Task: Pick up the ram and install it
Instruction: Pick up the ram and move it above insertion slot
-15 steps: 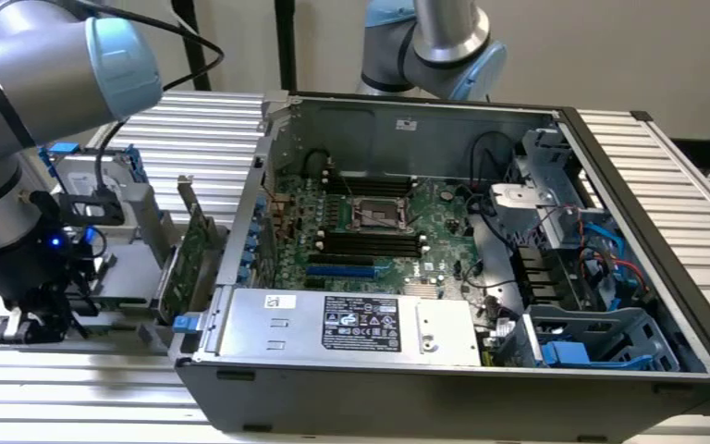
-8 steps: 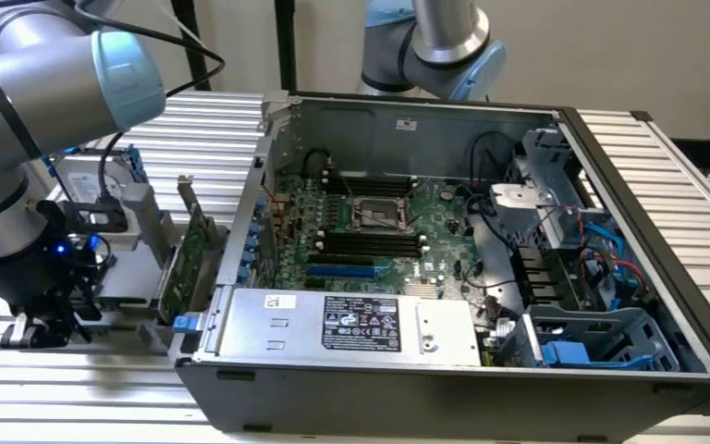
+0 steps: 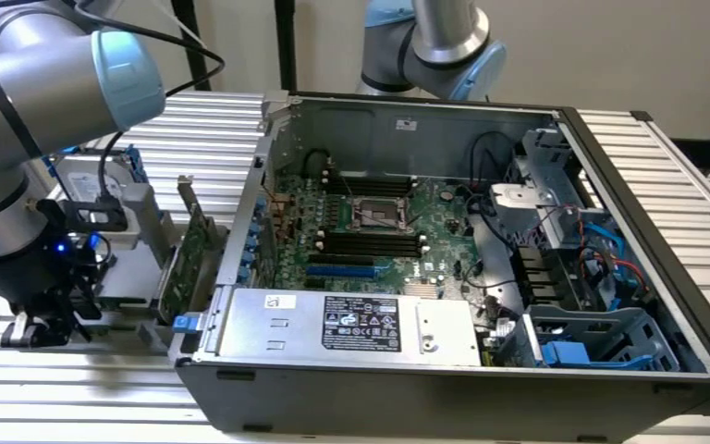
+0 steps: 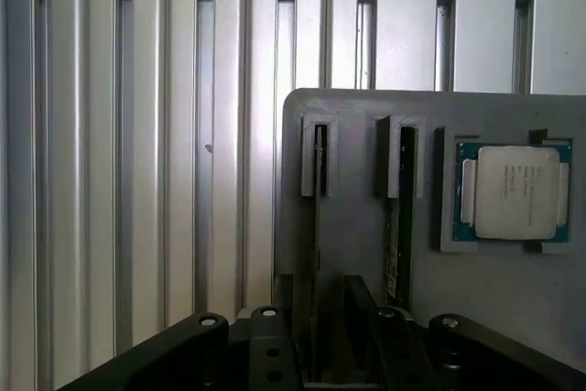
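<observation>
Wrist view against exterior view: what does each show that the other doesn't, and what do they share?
Wrist view: the silver processor chip in its pocket, and the ram edge-on in a slot. Exterior view: the open computer case, its motherboard and the expansion card. Shared: the grey holder, slatted table and gripper.

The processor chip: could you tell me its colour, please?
The processor chip is silver with a teal-green rim, best seen in the wrist view.

The arm (image 3: 34, 111) reaches down, its pincer (image 3: 37, 328) pointing straight downward with fingers (image 4: 364, 313) parted.
</observation>
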You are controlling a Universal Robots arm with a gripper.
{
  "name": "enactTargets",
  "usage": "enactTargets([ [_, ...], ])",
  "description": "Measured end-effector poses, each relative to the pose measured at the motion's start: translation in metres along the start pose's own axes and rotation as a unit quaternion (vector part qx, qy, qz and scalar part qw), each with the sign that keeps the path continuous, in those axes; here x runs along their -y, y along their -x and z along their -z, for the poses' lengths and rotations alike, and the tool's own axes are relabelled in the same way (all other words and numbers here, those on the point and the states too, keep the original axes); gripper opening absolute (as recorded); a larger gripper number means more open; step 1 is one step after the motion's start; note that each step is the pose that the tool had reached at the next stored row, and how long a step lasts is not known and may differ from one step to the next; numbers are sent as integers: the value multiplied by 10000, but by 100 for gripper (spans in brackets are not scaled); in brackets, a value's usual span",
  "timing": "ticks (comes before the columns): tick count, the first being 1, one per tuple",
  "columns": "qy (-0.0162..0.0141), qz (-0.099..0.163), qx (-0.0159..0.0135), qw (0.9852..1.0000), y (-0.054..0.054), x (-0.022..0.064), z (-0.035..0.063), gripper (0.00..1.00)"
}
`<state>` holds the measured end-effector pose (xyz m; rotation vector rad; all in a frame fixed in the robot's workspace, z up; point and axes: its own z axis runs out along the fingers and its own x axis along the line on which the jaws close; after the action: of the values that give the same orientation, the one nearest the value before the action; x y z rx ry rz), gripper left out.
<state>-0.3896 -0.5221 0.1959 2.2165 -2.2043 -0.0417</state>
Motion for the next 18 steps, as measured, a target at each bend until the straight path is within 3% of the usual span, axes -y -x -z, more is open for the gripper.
enactTargets([
  [2,0,-1,0,10000,3,-1,-2,100],
  [3,0,-1,0,10000,3,-1,-2,0],
  [18,0,-1,0,10000,3,-1,-5,0],
])
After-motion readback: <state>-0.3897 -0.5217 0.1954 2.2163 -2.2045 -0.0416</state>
